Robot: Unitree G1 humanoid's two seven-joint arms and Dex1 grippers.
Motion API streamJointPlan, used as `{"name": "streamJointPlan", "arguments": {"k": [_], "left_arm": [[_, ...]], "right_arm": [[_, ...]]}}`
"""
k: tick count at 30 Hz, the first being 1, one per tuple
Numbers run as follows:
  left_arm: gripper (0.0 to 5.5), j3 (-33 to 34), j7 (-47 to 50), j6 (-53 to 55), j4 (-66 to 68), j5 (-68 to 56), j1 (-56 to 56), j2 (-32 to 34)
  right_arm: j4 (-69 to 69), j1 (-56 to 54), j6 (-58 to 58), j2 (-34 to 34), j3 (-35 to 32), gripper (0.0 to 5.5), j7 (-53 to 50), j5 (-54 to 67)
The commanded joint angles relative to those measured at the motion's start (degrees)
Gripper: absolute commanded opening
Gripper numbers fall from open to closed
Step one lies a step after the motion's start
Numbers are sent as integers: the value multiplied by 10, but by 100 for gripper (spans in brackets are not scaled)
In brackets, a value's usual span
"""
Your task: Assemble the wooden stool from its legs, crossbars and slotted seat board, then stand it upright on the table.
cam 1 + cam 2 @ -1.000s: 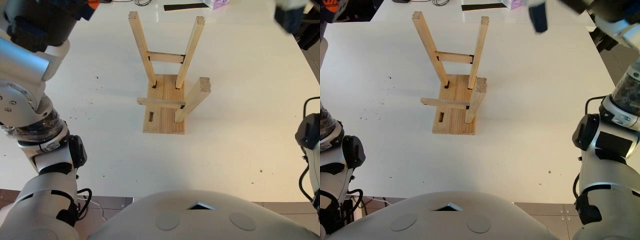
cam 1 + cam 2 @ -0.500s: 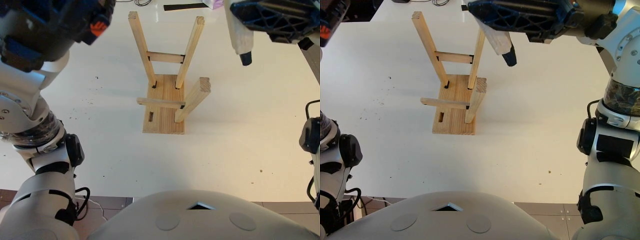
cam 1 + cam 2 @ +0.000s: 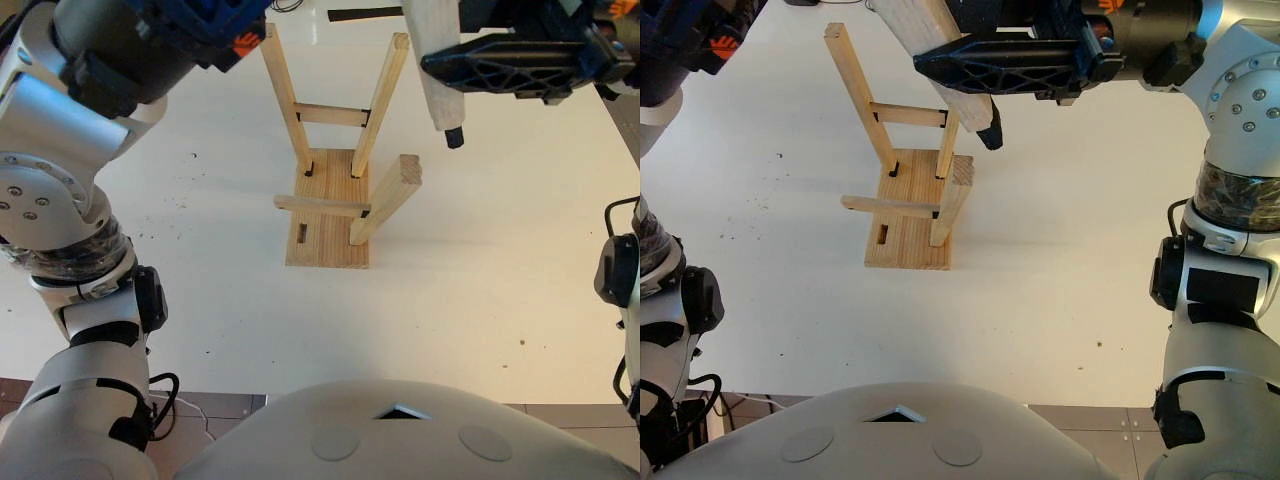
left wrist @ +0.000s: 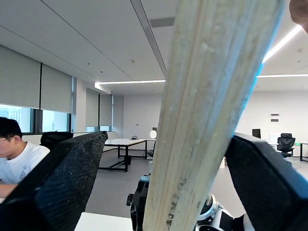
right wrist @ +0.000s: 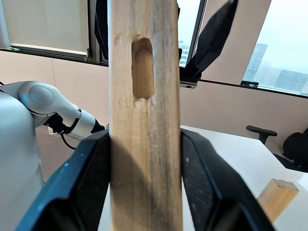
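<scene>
Open worktop [image 3: 490,270] left and right of the seat board [image 3: 327,240]. Above it, three standing legs [image 3: 283,95] and crossbars [image 3: 330,114] crowd in. The loose leg [image 3: 437,70] in the right hand [image 5: 144,144] hangs just right, high above the table.

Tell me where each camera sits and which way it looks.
Left eye view: on the head, looking down at the half-built stool on the table; both arms show.
Right eye view: beside it; same scene.
Left wrist view: left wrist, looking across an office past the left gripper.
Right wrist view: right wrist, facing windows; right gripper clamps a wooden leg.
</scene>
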Motion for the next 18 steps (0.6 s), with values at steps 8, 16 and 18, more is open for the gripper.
{"name": "streamJointPlan", "arguments": {"k": [8,16,18], "left_arm": [[428,-11,-68,13,-17,72,7,11],[428,2,-74,11,-20,68,22,6],[428,2,-79,11,-20,71,28,6]], "right_arm": [[7,34,-73,-13,45,205,59,-102],[28,35,-57,-6,25,205,68,-79],[32,35,-61,-8,26,205,74,-83]]}}
